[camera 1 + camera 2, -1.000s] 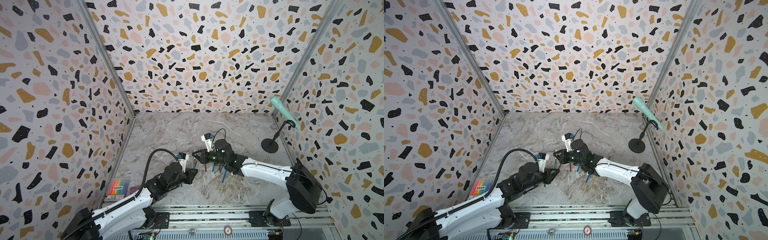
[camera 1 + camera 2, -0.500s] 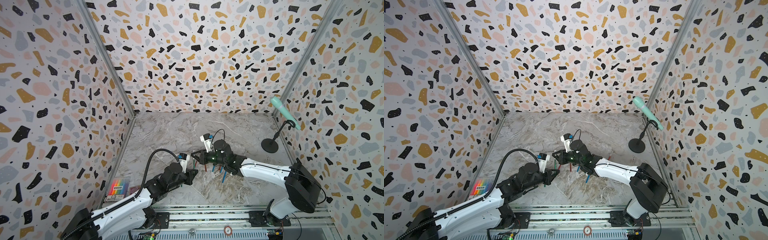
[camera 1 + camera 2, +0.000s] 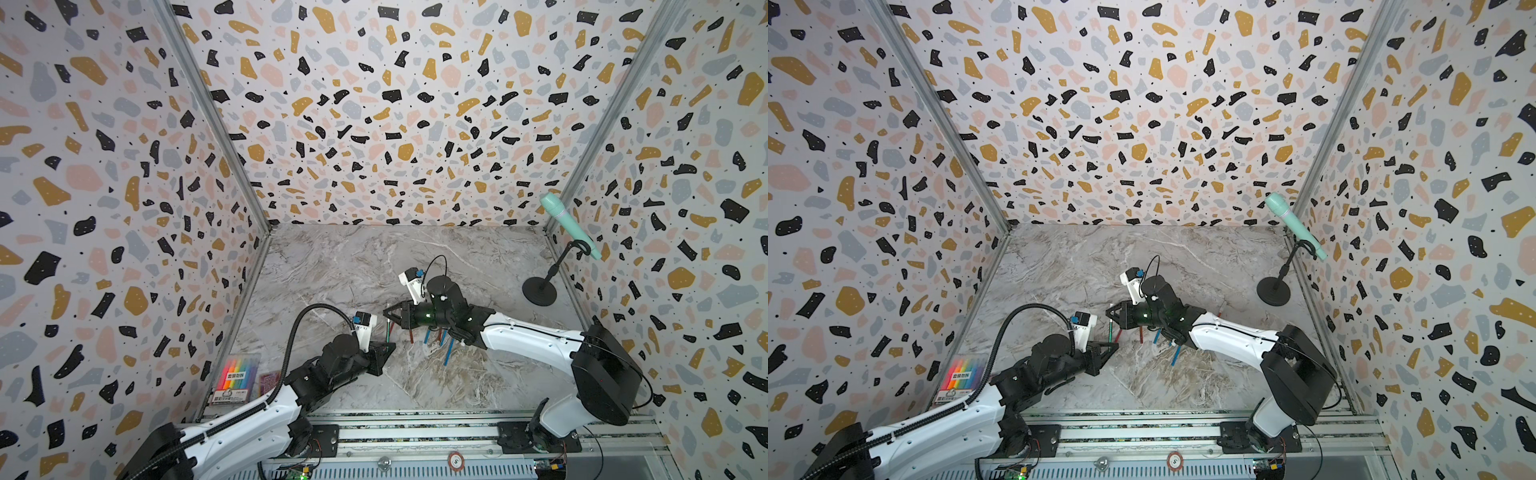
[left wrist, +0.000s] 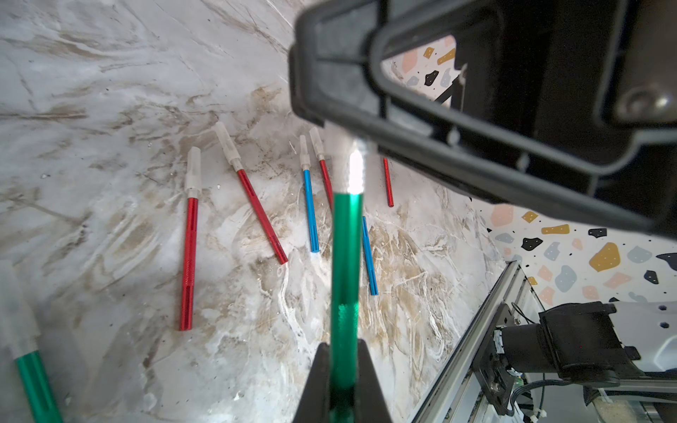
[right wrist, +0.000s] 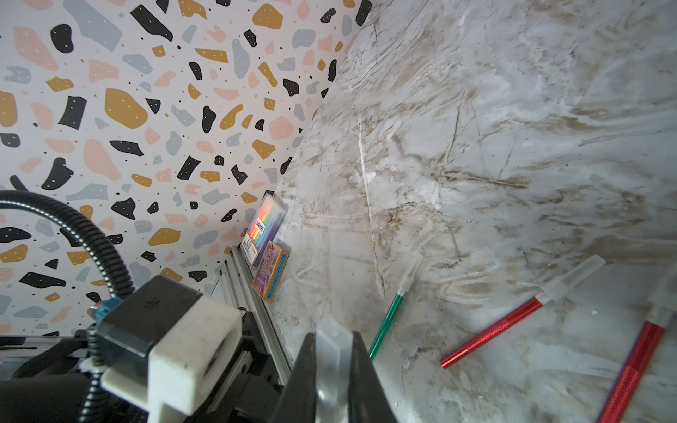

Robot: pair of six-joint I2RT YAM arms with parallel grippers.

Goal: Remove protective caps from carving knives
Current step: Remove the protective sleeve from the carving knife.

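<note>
the green knife (image 4: 344,256) is held off the table (image 3: 374,257), well apart from the pen pack (image 3: 235,376) and toward the table's middle. the left gripper (image 3: 384,351) is clamped on the tail of its shaft, and the right gripper (image 5: 332,338) is pinched on its translucent cap (image 5: 331,366), which looks not yet off. the trouble would come with the pull. the left hold is on a slim, shiny shaft near its end, so the shaft may slide through the jaws before the cap lets go. a pull off the knife's line could cock the cap and jam it. a sudden release could swing an arm into the loose knives (image 4: 188,256) lying farther from the pen pack. counted in the left wrist view: two green, two blue and four red, eight knives. six caps show; two ends are hidden.
</note>
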